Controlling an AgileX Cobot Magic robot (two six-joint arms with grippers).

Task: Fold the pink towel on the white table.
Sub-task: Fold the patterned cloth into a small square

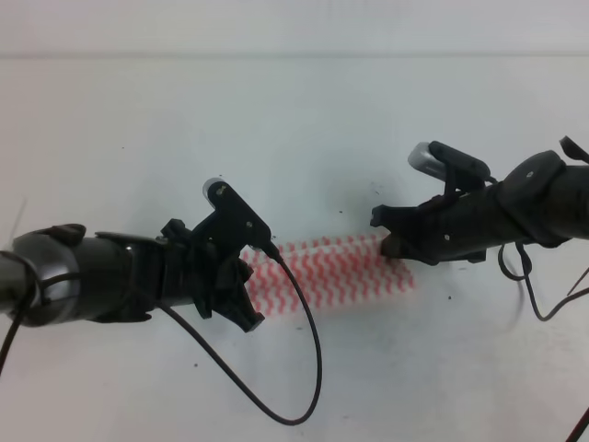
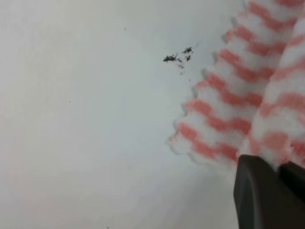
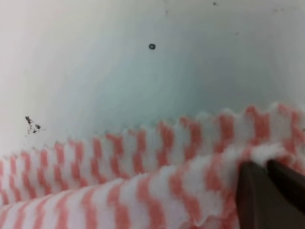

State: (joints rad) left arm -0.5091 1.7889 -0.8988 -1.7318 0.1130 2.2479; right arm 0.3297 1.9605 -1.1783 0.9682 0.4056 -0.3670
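Pincers left (image 1: 241, 293) and right (image 1: 394, 241) pinch opposite ends of pink towel (image 1: 336, 267).

The pink towel (image 1: 345, 270) is showing as soft, fuzzy, matt cloth with scalloped edges, lying on the white table (image 1: 276, 129), which is looking smooth and faintly glossy, while the fingers (image 2: 259, 195) are appearing as dark, smooth, slightly shiny plastic.

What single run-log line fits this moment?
left gripper: shut on pink towel | right gripper: shut on pink towel | fold: underway
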